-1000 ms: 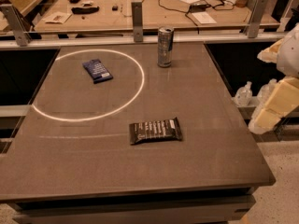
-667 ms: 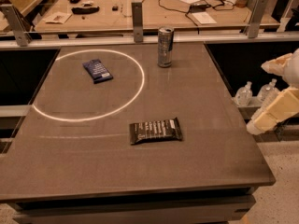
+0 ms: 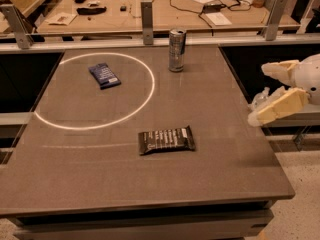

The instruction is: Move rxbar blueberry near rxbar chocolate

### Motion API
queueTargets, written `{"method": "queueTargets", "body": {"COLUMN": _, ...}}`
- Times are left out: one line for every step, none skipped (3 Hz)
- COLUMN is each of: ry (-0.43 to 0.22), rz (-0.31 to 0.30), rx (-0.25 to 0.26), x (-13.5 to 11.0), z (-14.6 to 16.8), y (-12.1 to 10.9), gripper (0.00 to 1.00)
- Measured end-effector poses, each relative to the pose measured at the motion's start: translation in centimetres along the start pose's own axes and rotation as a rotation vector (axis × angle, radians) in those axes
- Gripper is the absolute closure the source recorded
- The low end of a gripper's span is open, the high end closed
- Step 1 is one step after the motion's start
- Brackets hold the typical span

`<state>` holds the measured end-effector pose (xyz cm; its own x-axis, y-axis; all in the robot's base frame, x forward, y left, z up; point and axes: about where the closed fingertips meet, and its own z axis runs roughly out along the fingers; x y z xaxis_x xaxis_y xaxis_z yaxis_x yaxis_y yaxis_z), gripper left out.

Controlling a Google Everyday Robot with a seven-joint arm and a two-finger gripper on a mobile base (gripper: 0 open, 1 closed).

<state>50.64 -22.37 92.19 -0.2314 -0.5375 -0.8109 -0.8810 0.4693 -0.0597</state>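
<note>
The rxbar blueberry (image 3: 104,75), a small navy-blue wrapper, lies flat inside a white ring on the far left of the table. The rxbar chocolate (image 3: 166,140), a black wrapper with white lettering, lies flat near the table's middle front, outside the ring. My gripper (image 3: 266,91) hovers past the table's right edge, well away from both bars. Its two cream fingers (image 3: 278,108) are spread apart and hold nothing.
A silver drink can (image 3: 176,50) stands upright at the back centre of the dark table (image 3: 215,184). A white ring of light (image 3: 95,90) marks the left half. A metal rail with posts (image 3: 146,16) and a cluttered wooden bench lie behind.
My gripper has shifted a little to the left, toward the table's right edge. The bars and the can have not moved.
</note>
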Motion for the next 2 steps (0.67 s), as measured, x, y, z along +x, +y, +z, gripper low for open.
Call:
{"method": "queueTargets", "body": {"ry": -0.026, "rz": -0.017, "rx": -0.017, "x": -1.63, "z": 1.51, "y": -0.12, "gripper": 0.00}}
{"method": "queueTargets", "body": {"ry": -0.026, "rz": -0.017, "rx": -0.017, "x": -1.64, "z": 1.53, "y": -0.11, "gripper": 0.00}}
